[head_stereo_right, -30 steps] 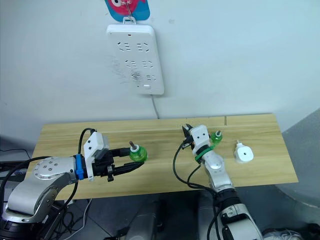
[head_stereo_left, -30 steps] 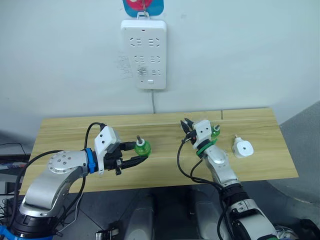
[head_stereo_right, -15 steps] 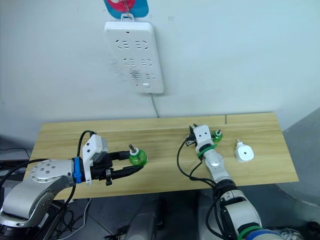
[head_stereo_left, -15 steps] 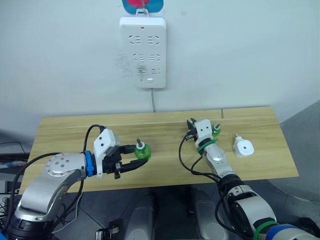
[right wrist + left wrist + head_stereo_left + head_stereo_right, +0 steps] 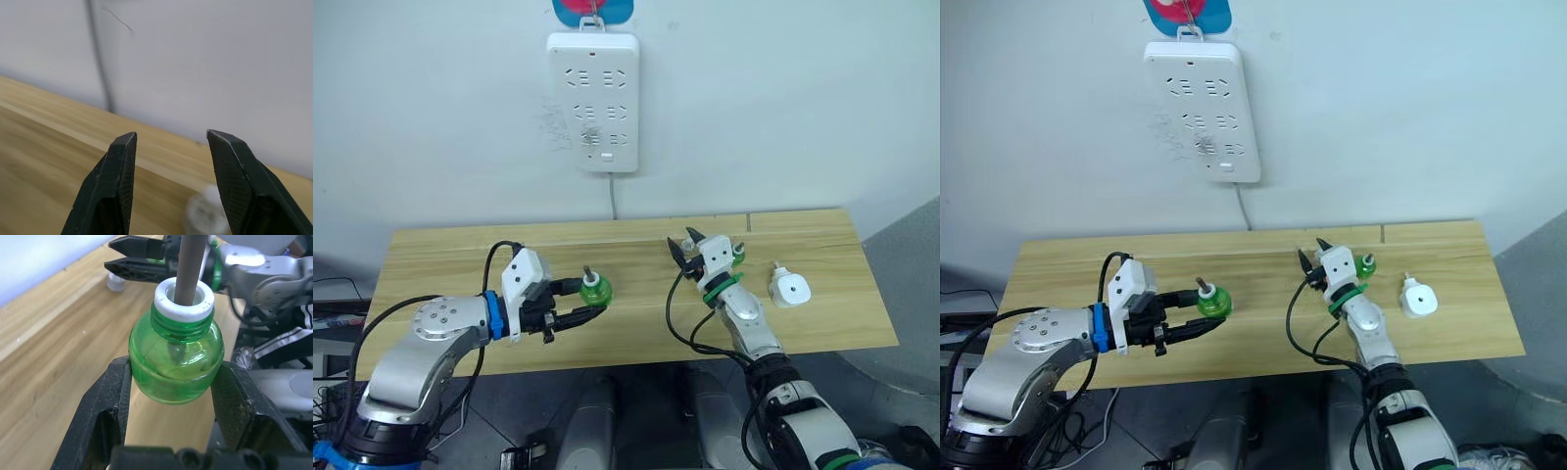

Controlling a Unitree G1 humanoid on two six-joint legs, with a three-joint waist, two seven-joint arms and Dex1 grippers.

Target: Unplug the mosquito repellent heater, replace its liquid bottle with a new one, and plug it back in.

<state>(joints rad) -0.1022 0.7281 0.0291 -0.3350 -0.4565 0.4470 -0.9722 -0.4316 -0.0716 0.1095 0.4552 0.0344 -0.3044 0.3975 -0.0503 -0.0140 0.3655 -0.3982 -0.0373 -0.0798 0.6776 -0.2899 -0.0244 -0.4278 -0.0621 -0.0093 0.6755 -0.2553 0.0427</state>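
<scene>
The left tool point(image 5: 171, 396) clamps a green liquid bottle point(image 5: 176, 362) (wick upright) above the wooden surface point(image 5: 460, 255). The right tool point(image 5: 687, 242) gapes open and empty near a second green bottle point(image 5: 736, 257). The mosquito repellent heater point(image 5: 789, 290) lies unplugged on the surface, right of it.

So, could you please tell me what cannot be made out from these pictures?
- Second green bottle: mostly hidden behind the right gripper in the eye views; its fill level cannot be told.
- Mosquito repellent heater: in the eye views no bottle can be seen in it; a blurred white shape in the right wrist view.
- Green bottle: the left gripper covers its sides, and its wick runs out of the left wrist view.
</scene>
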